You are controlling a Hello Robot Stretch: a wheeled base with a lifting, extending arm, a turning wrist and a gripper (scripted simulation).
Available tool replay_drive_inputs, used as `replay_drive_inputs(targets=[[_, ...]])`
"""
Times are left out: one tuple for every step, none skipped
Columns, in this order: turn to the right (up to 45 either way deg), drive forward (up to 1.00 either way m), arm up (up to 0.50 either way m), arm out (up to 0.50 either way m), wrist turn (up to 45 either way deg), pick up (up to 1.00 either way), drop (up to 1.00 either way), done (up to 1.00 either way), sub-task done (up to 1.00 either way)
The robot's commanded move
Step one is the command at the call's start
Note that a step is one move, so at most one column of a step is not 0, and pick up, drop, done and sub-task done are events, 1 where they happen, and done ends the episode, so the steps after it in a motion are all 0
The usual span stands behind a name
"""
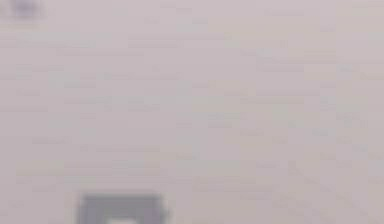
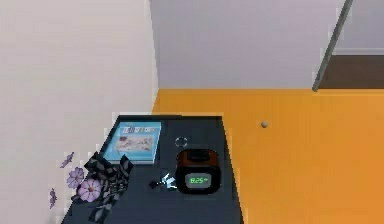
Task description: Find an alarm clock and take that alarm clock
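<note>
In the arm side view an alarm clock (image 2: 198,172) stands on a dark tabletop (image 2: 215,205) near its right edge. The clock is dark and rounded, with a reddish-brown top and green lit digits on its front. Just left of the clock lies a small pale blue-white thing (image 2: 164,182), too small to name.
On the same tabletop lie a light-blue book (image 2: 139,140), a small clear glass thing (image 2: 181,143) and a bunch of purple flowers (image 2: 93,183). Orange floor (image 2: 300,150) spreads to the right, with a small ball (image 2: 264,125) on it. A doorway (image 2: 352,60) opens at upper right. A pale wall (image 1: 200,90) stands close ahead.
</note>
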Motion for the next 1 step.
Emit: replay_drive_inputs(targets=[[0.0, 0.0, 0.3, 0.0, 0.0, 0.0, 0.0, 0.0, 0.0]])
